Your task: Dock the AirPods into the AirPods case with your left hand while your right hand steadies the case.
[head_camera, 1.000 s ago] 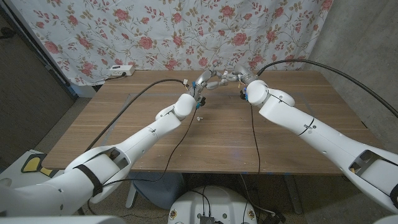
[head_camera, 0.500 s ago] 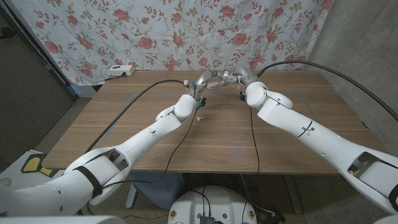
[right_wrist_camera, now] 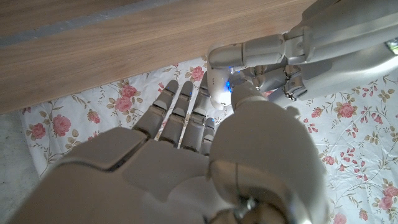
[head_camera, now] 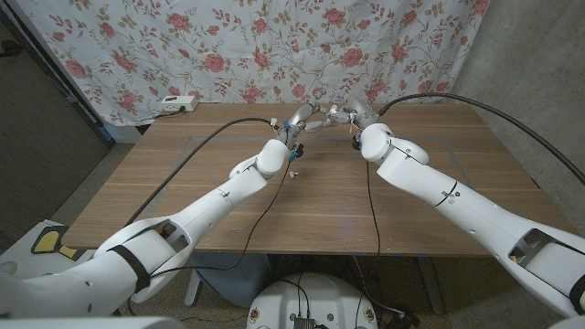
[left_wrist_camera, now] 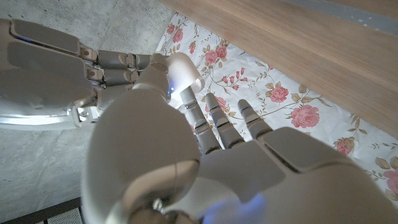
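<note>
Stretched two glossy white, hard-shelled arms across the brown wood-grain counter [head_camera: 430,164], trailing thin black cables [head_camera: 206,139]. Left a small white speck [head_camera: 292,171] on the counter by the left wrist, too small to identify. Brought the left hand [head_camera: 300,119] and the right hand [head_camera: 345,114] fingertip to fingertip above the counter's far edge, grey jointed fingers [left_wrist_camera: 219,121] extended beside bulky white thumbs. Could not make out the white AirPods case or the AirPods in that knot of fingers; presumably kept there, near a blue glow seen in both wrist views. Could not tell whether either hand gripped anything or stood empty. Judged the case light, rigid and slick, its smooth rounded plastic apt to squirt from a pinch: best braced across its broad faces. Judged each earbud feather-light, hard and glossy: best pinched at the stem. Hung behind it all a rose-printed fabric curtain [head_camera: 228,46], with a white power strip [head_camera: 174,104] at the far-left corner.
</note>
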Controlling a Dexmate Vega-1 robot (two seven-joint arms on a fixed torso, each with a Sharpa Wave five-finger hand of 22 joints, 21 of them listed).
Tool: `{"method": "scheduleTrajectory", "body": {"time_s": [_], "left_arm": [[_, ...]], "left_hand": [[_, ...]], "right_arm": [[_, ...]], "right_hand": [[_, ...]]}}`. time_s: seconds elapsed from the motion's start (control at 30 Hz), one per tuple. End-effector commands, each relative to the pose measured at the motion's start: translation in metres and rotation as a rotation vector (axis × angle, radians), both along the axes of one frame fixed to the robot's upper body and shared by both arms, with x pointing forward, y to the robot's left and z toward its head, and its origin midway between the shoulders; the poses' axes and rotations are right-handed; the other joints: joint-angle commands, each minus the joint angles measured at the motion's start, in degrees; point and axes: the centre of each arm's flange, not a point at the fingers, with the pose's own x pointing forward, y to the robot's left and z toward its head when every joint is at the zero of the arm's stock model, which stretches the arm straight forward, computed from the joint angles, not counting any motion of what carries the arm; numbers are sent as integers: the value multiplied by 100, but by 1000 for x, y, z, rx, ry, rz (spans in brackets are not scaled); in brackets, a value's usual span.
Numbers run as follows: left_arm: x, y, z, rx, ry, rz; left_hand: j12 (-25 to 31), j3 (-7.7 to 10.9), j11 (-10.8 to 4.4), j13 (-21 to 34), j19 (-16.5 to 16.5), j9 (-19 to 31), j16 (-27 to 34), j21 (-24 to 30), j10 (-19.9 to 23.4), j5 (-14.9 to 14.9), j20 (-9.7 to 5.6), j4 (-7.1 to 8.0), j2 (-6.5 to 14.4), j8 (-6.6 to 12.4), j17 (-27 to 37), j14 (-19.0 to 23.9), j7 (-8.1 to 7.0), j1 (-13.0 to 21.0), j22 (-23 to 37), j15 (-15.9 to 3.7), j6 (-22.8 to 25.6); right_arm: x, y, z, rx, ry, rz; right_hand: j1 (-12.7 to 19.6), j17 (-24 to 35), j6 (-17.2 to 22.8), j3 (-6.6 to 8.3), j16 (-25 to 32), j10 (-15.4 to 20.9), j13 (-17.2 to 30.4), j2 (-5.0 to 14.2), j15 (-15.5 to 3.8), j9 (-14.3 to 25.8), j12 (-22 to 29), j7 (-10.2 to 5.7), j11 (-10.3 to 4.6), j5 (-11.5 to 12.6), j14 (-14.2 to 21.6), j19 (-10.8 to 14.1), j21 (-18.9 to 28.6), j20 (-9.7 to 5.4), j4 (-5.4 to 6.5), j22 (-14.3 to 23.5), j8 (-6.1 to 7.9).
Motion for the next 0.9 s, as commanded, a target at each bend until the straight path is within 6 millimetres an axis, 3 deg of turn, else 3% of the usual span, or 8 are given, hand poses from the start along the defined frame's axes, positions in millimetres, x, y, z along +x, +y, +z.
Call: {"method": "scheduleTrajectory", "body": {"time_s": [0.03, 0.53, 0.6, 0.63, 0.67, 0.77, 0.9], "left_arm": [[0, 0, -2, -9, 2, 11], [-1, 1, -7, -36, 12, 12], [-1, 2, -7, -42, 5, 14], [-2, 2, -7, -40, 6, 16], [-2, 1, -7, -45, 2, 21], [-1, 2, -8, -57, 5, 21], [-2, 1, -8, -57, -3, 28]], "left_hand": [[-24, 144, -107, 10, 35, -1, -1, -18, 110, 28, 36, 77, 184, -8, 20, 37, -25, 137, 16, -152, 29], [-31, 149, -105, 6, 30, -2, -15, -23, 114, 32, 29, 72, 176, -15, 28, 36, -47, 136, 16, -148, 22], [-25, 150, -106, 11, 30, -2, -19, -24, 118, 34, 33, 71, 174, -20, 27, 36, -81, 135, 16, -146, 11], [-27, 158, -104, 6, 27, -2, -37, -25, 111, 37, 39, 73, 175, -31, 20, 34, -214, 130, 16, -137, -14], [-23, 161, -105, 10, 27, -3, -43, -26, 113, 39, 43, 75, 177, -33, 17, 35, -257, 127, 16, -131, -19], [-77, 171, -106, -36, 27, -3, -108, -26, 46, 46, 43, 71, 150, -37, -18, -12, -304, 113, 17, -93, -34], [-180, 141, -90, -141, 26, -4, -256, -27, -68, 46, 44, 109, 78, -58, -105, -129, -257, -4, 20, -34, -118]], "right_arm": [[0, -4, -5, 57, -27, 3], [0, -13, -6, 98, -18, 8], [0, -14, -6, 99, -17, 9], [0, -15, -7, 95, -21, 14], [0, -16, -7, 102, -22, 11], [0, -18, -8, 107, -22, 11], [0, -20, -8, 112, -24, 11]], "right_hand": [[121, 33, 103, 31, 51, 946, 73, 16, -881, -2, 92, 1, -866, 20, 129, 63, 22, -7, 0, 34, 58], [453, 133, 329, -78, 218, 1405, 114, -73, -991, 0, 352, 96, -769, 0, 445, 157, 18, -39, -9, 36, 28], [478, 141, 336, -84, 231, 1421, 105, -78, -997, 0, 355, 91, -777, 1, 466, 150, 13, -15, -10, 36, 22], [490, 144, 340, -86, 236, 1430, 100, -81, -999, 0, 357, 85, -774, 1, 476, 143, 9, -3, -11, 36, 20], [511, 148, 346, -89, 244, 1438, 94, -87, -1006, 0, 358, 92, -763, 1, 489, 148, 9, 15, -15, 36, 17], [569, 162, 379, -97, 265, 1470, 75, -102, -1015, 1, 365, 78, -766, 1, 528, 148, 5, 29, -22, 36, 16], [618, 180, 412, -106, 291, 1481, 58, -104, -1018, 1, 364, 86, -756, 1, 568, 145, -1, 54, -18, 36, 14]]}}
